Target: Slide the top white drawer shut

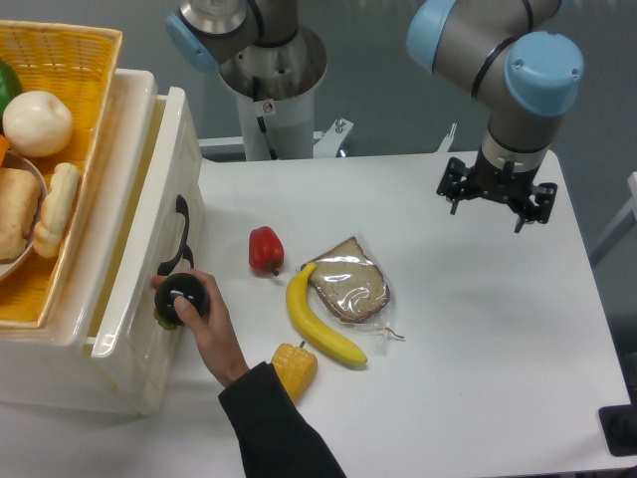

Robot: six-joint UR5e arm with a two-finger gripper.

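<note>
A white table (478, 329) stands against a plain grey backdrop (378, 90).

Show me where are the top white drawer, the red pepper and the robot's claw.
top white drawer (171, 169): fixed camera, on its white front panel.
red pepper (265, 248): fixed camera, on the middle of its body.
claw (497, 206): fixed camera, midway between the fingertips.
</note>
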